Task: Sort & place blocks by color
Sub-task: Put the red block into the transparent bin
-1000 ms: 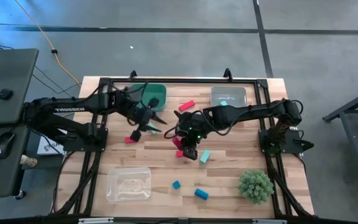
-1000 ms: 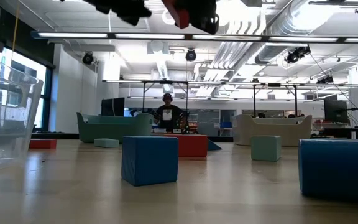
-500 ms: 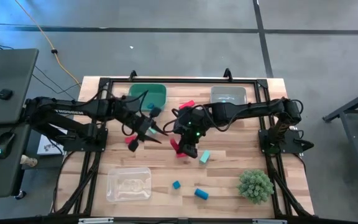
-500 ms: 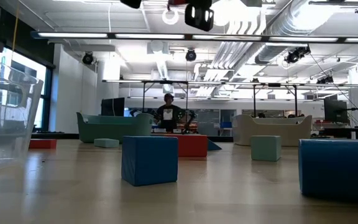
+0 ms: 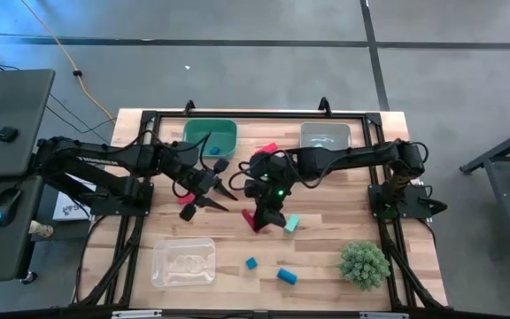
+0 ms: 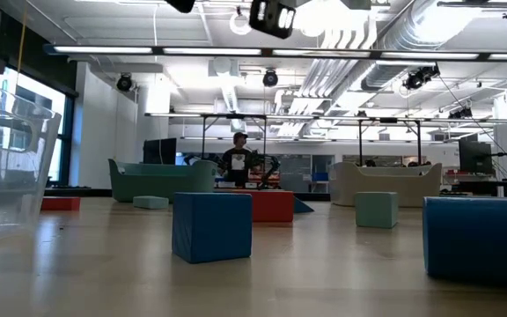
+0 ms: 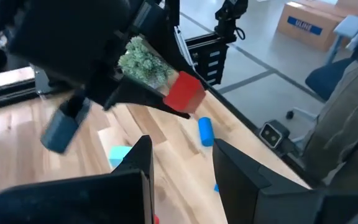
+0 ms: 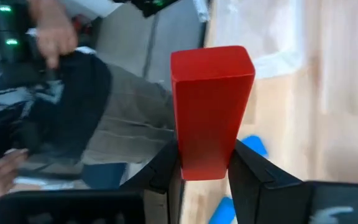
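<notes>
My right gripper (image 5: 257, 216) hangs over the middle of the table, shut on a red block (image 5: 252, 220). In the left wrist view the same red block (image 7: 184, 93) shows in the air above the wood. My left gripper (image 5: 206, 201) is open just to its left, holding nothing; its fingers (image 7: 140, 163) stand apart. A teal block (image 5: 291, 223) and two blue blocks (image 5: 251, 263) (image 5: 287, 276) lie flat on the table. Another red block (image 5: 266, 149) lies beside the green bin (image 5: 211, 135). My right gripper pinches the red block between its two fingers (image 8: 166, 167), which sit on two opposite side faces near one end (image 8: 205, 158). The rest of the block sticks out past the fingertips. The fingers slant downward, and the block is lifted clear of the table.
A clear bin (image 5: 326, 136) stands at the far edge and another clear bin (image 5: 184, 262) at the near left. A spiky green plant ball (image 5: 364, 264) sits at the near right. A person (image 6: 238, 158) stands in the room beyond the table.
My right gripper has risen with the red block, which has left the top of the low view. My left gripper has moved away from the green bin toward the near edge.
</notes>
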Action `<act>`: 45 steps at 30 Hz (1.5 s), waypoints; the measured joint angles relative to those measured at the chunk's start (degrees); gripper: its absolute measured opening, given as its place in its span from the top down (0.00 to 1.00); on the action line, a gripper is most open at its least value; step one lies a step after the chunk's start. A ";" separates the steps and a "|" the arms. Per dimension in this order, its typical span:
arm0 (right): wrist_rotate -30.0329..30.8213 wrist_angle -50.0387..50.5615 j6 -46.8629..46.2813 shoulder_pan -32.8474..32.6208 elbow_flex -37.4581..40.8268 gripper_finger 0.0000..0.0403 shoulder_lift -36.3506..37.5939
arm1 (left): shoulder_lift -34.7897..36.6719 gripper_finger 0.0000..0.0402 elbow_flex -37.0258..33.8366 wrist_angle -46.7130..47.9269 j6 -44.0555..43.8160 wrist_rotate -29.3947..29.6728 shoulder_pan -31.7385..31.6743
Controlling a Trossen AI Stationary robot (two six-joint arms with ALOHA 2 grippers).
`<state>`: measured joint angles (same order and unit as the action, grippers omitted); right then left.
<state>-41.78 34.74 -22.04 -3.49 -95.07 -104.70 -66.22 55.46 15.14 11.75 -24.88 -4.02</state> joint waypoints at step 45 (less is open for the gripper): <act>-3.75 -6.75 0.79 -0.13 0.02 0.80 -4.47 | -7.17 0.78 0.00 -8.15 -5.58 6.47 8.21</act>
<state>-45.53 27.99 -21.25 -3.62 -95.04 -109.16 -73.38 55.46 6.98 6.17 -18.41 4.19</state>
